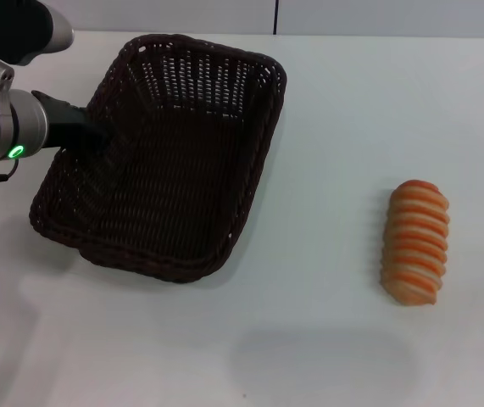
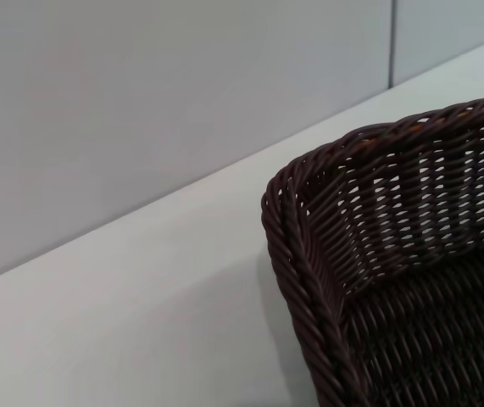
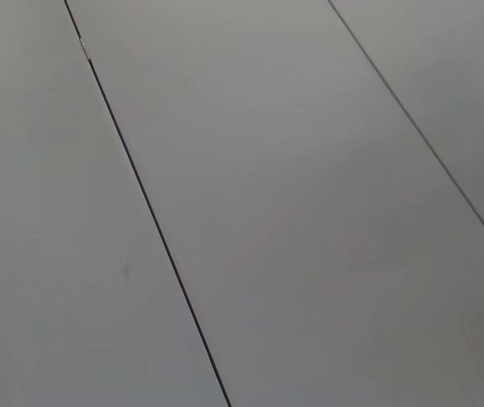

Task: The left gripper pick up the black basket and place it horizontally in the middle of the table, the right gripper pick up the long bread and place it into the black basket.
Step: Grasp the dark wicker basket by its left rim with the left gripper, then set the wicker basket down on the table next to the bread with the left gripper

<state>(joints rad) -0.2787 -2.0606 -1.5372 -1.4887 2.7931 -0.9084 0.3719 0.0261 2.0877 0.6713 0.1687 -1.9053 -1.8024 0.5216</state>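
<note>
Nearest the robot, on the right side of the plain white flat tabletop [image 1: 309,339], lies the oblong loaf of long bread with orange and cream crosswise stripes [image 1: 415,242], its long axis running roughly front to back with a slight lean; nothing touches it, and the right gripper appears in no view, its wrist camera showing only pale grey panels with dark seams, so that arm seems parked away from the work. Farther back and to the left sits the large rectangular dark brown-black woven wicker basket [image 1: 169,157], empty, its long axis running on a diagonal from near-left to far-right instead of lying crosswise. The relation that matters: the black left gripper on its silver-grey arm [image 1: 85,136] reaches in from the left edge and meets the basket's left long wall about midway along, so it is far the nearer arm. Whether its fingers are spread or pinching the braided rim I cannot tell, since they merge with the dark weave. The gripper tilts about halfway between level and straight down, forearm pointing rightward, green light showing. The basket would probably have to be turned and carried rightward toward the table's centre
</note>
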